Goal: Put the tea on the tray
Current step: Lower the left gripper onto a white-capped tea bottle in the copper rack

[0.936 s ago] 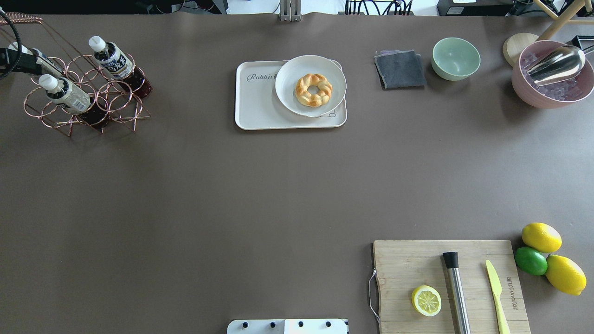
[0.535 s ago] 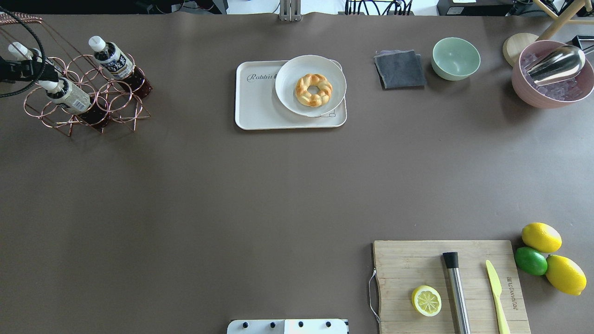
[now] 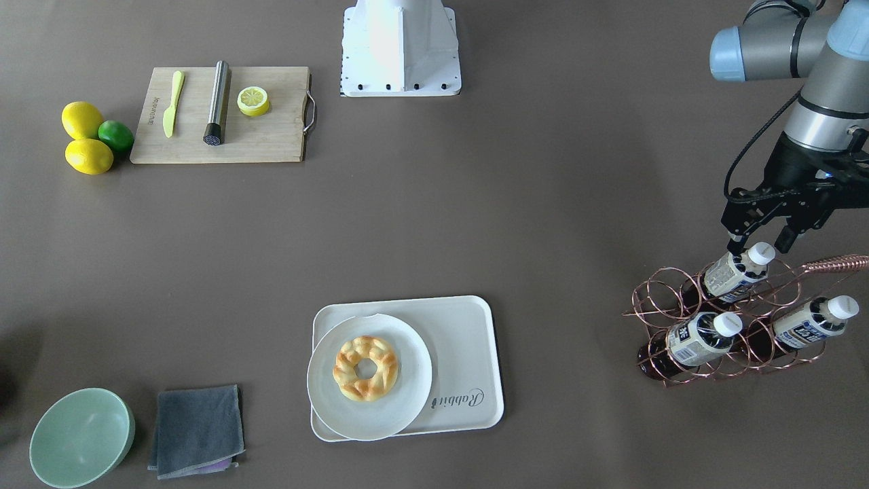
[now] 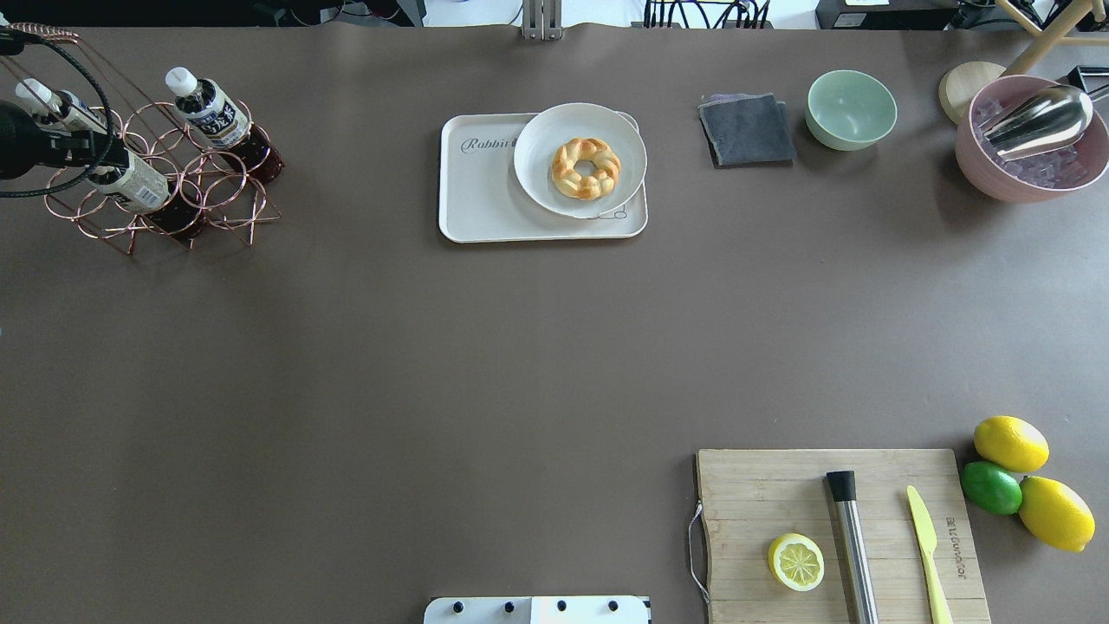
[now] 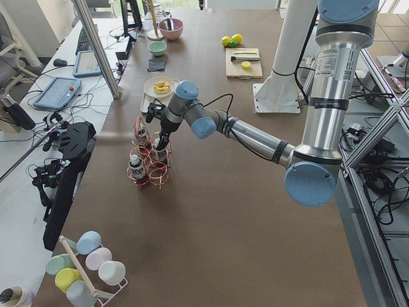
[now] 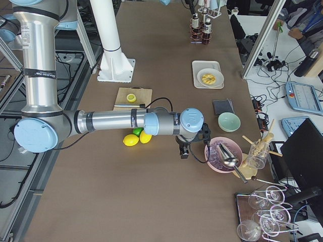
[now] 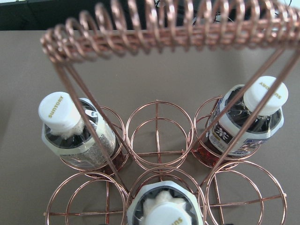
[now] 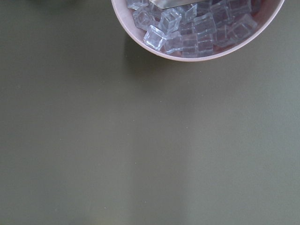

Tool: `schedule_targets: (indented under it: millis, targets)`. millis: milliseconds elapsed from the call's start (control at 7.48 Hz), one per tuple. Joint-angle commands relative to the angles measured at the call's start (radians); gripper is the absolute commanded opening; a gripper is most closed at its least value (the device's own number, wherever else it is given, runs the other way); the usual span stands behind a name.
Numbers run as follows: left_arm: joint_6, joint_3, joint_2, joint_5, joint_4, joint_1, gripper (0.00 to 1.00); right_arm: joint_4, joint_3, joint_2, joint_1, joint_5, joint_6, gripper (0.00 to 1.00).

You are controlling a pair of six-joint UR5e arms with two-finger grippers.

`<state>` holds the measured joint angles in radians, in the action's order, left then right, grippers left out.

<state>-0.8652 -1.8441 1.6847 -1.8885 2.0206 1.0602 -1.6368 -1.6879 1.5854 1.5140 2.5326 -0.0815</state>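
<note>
Copper wire rack (image 3: 838,261) out at the robot's left end of the brown desk (image 3: 543,170) has all three bottles leaning in its rings. The left tool (image 3: 758,243) hangs right over the tea (image 3: 730,275), which is the bottle on the side nearest the robot. Its fingers are spread apart, one on each side of the white cap, and they aren't clamped on anything as far as the front view shows. The tray (image 3: 468,326) sits mid-desk on the far side, well apart from the rack. A round white plate (image 3: 407,407) with a braided ring pastry (image 3: 365,367) covers one half of it, and the "Rabbit" end is bare. The right tool (image 6: 183,153) is down at the other end, just beside a pink bowl (image 4: 979,178) of ice cubes. It only shows from the side, so no telling whether it's spread or closed.
</note>
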Motion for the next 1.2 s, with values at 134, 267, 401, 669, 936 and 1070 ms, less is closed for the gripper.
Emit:
schedule_targets:
  millis: [134,267,401,669,936,1070]
  targets:
    - [0.005,0.002,0.000,-0.001,0.001,-0.002,0.09,0.000,-0.003,0.007,0.000,0.000,0.000,1.00]
    - [0.005,-0.001,-0.005,-0.001,0.001,-0.002,0.00,0.000,-0.006,0.005,0.000,0.001,-0.001,1.00]
    - [0.006,-0.001,-0.002,-0.006,0.000,0.000,0.00,0.000,-0.006,0.007,0.000,0.002,-0.001,1.00]
    - [0.038,-0.015,-0.005,-0.012,0.000,0.014,0.00,0.000,-0.007,0.007,0.000,0.001,-0.003,1.00]
    - [0.055,-0.064,-0.011,-0.058,-0.008,0.094,0.00,0.043,0.003,0.014,0.000,-0.002,-0.001,1.00]
    - [0.081,-0.081,-0.013,-0.084,-0.010,0.144,0.00,0.063,0.002,0.030,0.000,0.000,0.000,1.00]
